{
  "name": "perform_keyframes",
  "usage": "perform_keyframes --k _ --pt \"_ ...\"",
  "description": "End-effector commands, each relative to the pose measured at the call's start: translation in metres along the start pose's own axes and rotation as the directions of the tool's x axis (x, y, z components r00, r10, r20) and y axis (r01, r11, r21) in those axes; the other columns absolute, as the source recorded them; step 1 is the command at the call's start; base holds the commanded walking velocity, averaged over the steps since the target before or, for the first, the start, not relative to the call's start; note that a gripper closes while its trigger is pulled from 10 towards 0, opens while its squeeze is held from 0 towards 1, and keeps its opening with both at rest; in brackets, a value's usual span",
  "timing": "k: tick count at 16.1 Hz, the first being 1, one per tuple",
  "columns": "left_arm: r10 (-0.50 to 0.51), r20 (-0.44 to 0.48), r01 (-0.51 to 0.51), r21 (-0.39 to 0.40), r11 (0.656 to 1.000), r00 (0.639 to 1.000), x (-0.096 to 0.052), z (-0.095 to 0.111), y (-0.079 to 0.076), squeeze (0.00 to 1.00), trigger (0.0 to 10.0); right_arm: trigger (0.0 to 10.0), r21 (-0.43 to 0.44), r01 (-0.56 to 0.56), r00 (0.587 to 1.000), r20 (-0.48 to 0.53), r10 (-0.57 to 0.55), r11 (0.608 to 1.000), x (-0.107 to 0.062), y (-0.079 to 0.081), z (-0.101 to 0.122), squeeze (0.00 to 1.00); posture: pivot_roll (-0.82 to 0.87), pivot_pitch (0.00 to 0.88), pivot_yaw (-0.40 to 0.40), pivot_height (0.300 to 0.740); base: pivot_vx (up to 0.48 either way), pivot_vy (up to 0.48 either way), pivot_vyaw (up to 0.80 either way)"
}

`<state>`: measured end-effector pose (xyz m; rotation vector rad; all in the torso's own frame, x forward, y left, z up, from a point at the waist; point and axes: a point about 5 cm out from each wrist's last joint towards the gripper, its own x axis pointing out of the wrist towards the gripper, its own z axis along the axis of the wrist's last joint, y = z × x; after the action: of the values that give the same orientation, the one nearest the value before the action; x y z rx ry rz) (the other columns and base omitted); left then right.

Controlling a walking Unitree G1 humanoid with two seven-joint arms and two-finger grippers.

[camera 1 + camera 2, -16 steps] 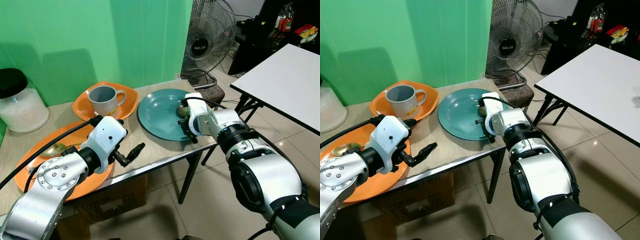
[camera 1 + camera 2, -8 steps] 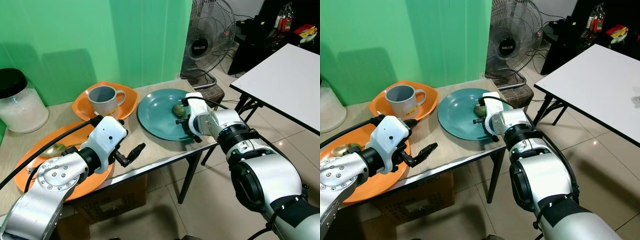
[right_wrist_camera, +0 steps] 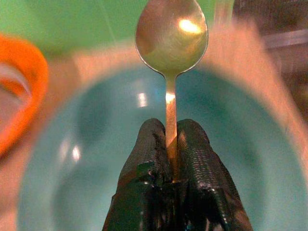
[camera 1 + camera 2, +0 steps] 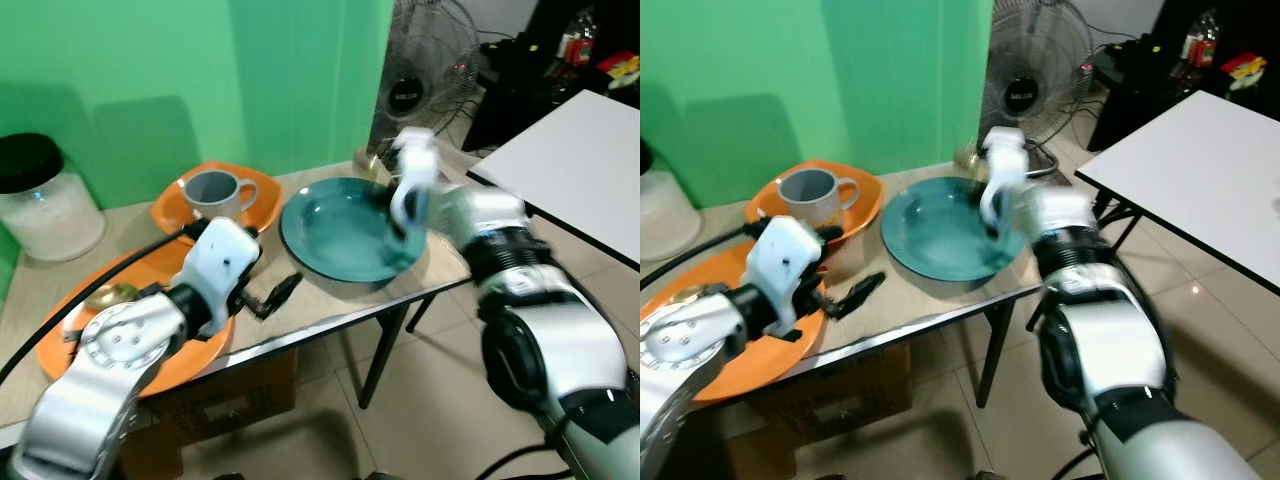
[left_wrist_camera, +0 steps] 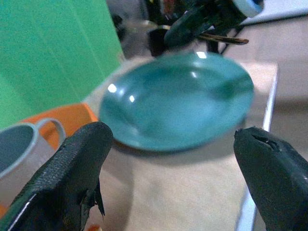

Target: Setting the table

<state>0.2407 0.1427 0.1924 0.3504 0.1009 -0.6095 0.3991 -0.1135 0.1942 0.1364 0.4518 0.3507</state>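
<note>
Clearly mid-transfer, a gold spoon point(image 3: 171, 36) is pinched by its handle in the closed right gripper point(image 3: 172, 139) above the teal plate point(image 4: 345, 240) on the table point(image 4: 330, 305), likely needing lowering beside it, while the left gripper point(image 5: 178, 163) hovers wide open, empty.

1. Teal plate point(image 4: 340, 235): round, shallow, glossy, flat on tan table nr its front right corner.
2. Gold spoon point(image 3: 171, 36): handle pinched, bowl pointing away, raised over plate's far side; blurred in head views.
3. Grey mug point(image 4: 212, 193): upright in small orange dish point(image 4: 258, 198), just left of plate.
4. Large orange plate point(image 4: 60, 355): nr front left edge.
</note>
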Motion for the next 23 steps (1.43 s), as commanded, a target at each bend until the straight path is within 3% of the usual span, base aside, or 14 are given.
perform_keyframes --k 1,2,3,5,6,10,13,19,23 --pt "0.062 0.014 -0.062 -0.021 0.998 0.998 0.003 0.001 0.006 0.18 10.0 2.4 -0.053 -0.039 0.989 0.142 0.046 0.998 -0.012 -0.003 0.01 0.0 0.0 0.0 -0.054 0.74 0.0 0.0 0.0" --pt "0.098 0.038 -0.096 -0.039 0.995 0.994 0.007 0.005 0.008 0.18 10.0 9.3 -0.105 -0.063 0.969 0.232 0.086 0.992 -0.026 -0.004 0.012 0.0 -0.01 0.0 -0.056 0.74 0.0 0.0 0.0" --pt "0.136 0.041 -0.133 -0.06 0.989 0.99 0.009 0.003 0.009 0.18 10.0 10.0 -0.15 -0.057 0.947 0.304 0.101 0.987 -0.042 -0.005 0.007 0.0 -0.03 0.005 -0.055 0.74 0.0 0.0 0.0" --pt "0.186 0.014 -0.185 -0.084 0.979 0.982 0.013 -0.005 0.005 0.19 10.0 10.0 -0.096 -0.096 0.899 0.419 0.128 0.991 -0.07 0.0 -0.004 0.0 -0.04 0.0 -0.062 0.74 0.0 0.0 0.0" --pt "0.253 0.025 -0.249 -0.111 0.962 0.967 0.015 -0.003 0.004 0.19 10.0 10.0 -0.159 -0.046 0.885 0.451 0.114 0.986 -0.085 0.001 -0.01 0.0 -0.04 0.0 -0.065 0.74 0.0 0.0 0.0" --pt "0.371 0.058 -0.351 -0.219 0.91 0.927 0.021 -0.005 -0.006 0.07 10.0 10.0 -0.153 0.062 0.871 0.492 0.021 0.986 -0.111 -0.003 -0.042 0.0 -0.06 0.0 -0.044 0.74 0.0 0.0 -0.6" --pt "0.481 0.033 -0.458 -0.261 0.85 0.876 0.019 -0.011 0.001 0.07 10.0 10.0 -0.16 0.112 0.878 0.478 -0.022 0.981 -0.111 0.0 -0.048 0.0 -0.06 0.001 -0.058 0.74 0.0 0.0 -0.8" --pt "0.552 0.045 -0.532 -0.211 0.82 0.833 0.008 -0.013 0.014 0.09 10.0 10.0 -0.135 0.16 0.896 0.435 -0.087 0.978 -0.108 -0.008 -0.062 0.0 -0.05 0.007 -0.073 0.74 0.0 -0.044 -0.79" --pt "0.567 0.035 -0.548 -0.211 0.809 0.823 0.007 -0.015 0.017 0.08 10.0 10.0 -0.12 0.191 0.908 0.399 -0.129 0.974 -0.107 -0.014 -0.069 0.0 -0.05 0.006 -0.069 0.74 0.0 -0.321 0.0"
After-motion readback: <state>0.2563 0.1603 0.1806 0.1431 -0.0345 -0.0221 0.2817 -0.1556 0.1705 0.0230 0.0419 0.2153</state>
